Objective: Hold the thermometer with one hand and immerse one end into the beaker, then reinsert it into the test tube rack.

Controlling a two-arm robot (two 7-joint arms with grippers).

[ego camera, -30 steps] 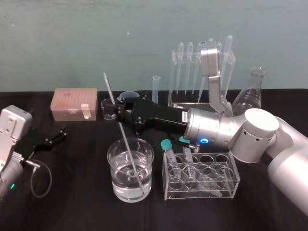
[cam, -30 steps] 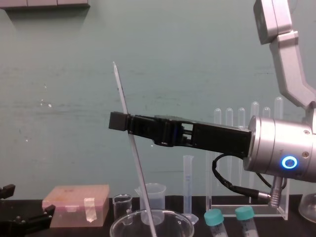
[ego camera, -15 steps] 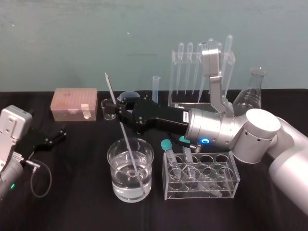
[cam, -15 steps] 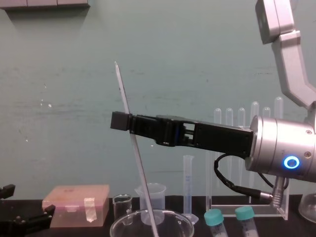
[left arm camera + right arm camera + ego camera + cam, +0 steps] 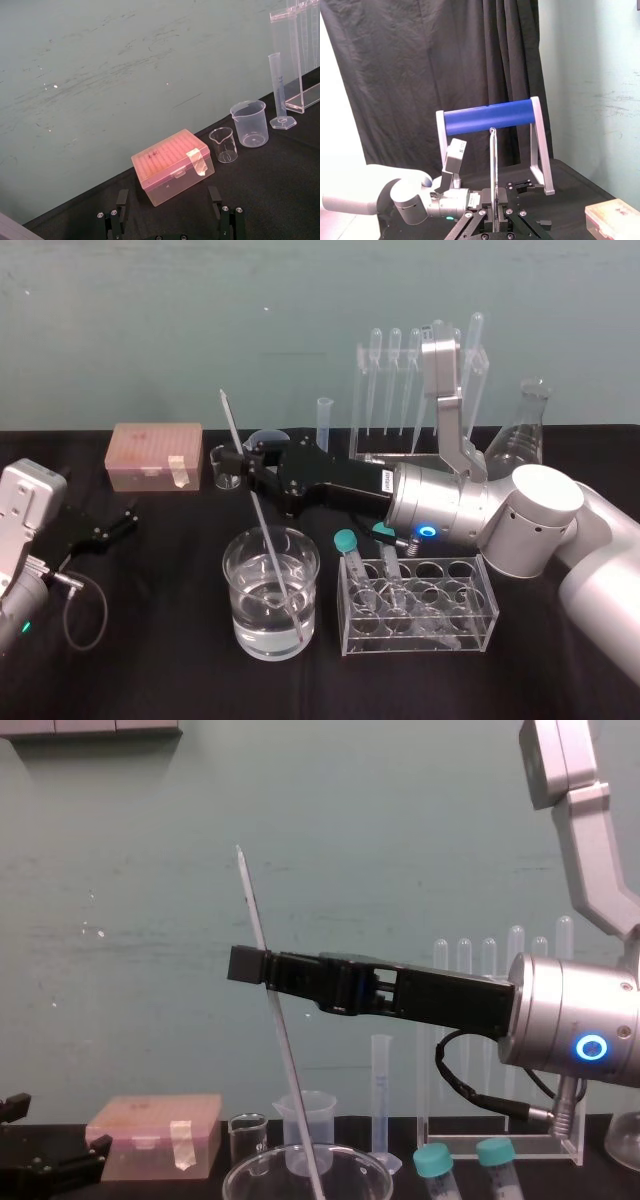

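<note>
**Teal wall, black-draped table, dark curtain**

A pale teal wall (image 5: 150,330), faintly scuffed and scratched, takes up the upper half of the head view. It meets a table (image 5: 150,670) covered in black cloth across the lower half. A grey ledge (image 5: 90,726) runs along the upper left of the chest view. In the right wrist view a black curtain (image 5: 395,75) hangs in folds at centre, behind a blue roller (image 5: 490,116) on a pale frame.

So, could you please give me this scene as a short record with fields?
thermometer: tilted, lower end in the water of the beaker
right hand: shut on the thermometer, above the beaker
left hand: open, idle at far left
rack: behind, pipettes in it, thermometer not yet back
</note>
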